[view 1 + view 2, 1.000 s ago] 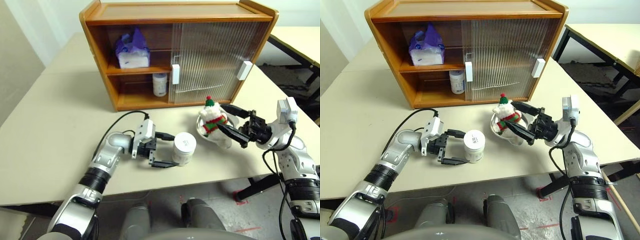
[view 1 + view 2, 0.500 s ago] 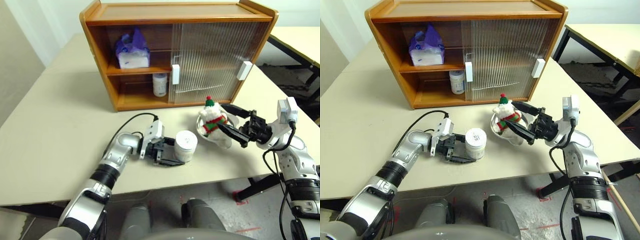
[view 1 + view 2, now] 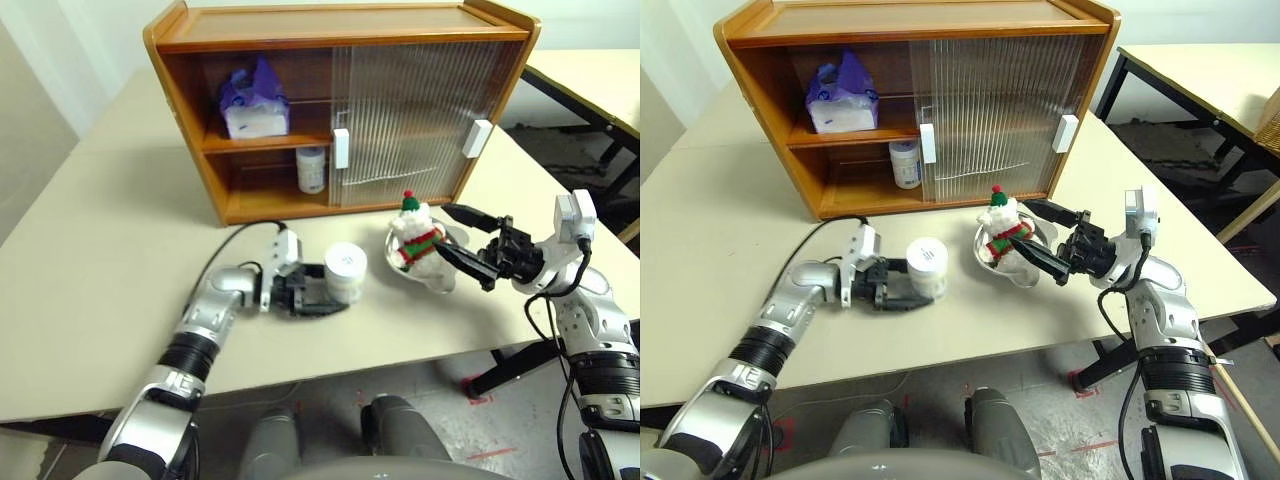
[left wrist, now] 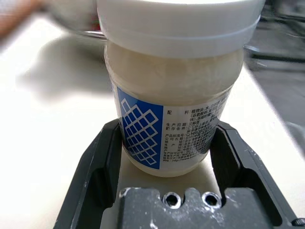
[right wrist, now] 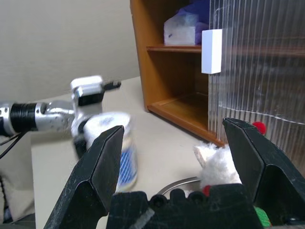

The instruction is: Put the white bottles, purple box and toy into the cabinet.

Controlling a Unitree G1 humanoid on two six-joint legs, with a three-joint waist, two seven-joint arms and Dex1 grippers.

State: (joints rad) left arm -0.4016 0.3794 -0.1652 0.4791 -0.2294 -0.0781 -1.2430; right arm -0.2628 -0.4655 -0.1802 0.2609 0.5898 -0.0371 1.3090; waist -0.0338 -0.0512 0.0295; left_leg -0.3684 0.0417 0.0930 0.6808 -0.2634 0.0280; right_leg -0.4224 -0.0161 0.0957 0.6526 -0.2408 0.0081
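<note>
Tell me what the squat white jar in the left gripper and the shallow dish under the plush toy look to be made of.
Squat white jar: looks like semi-translucent plastic, matte milky wall, opaque smooth screw cap, glossy printed blue label. Shallow dish: probably polished metal, going by its shiny silver rim and reflections.
</note>
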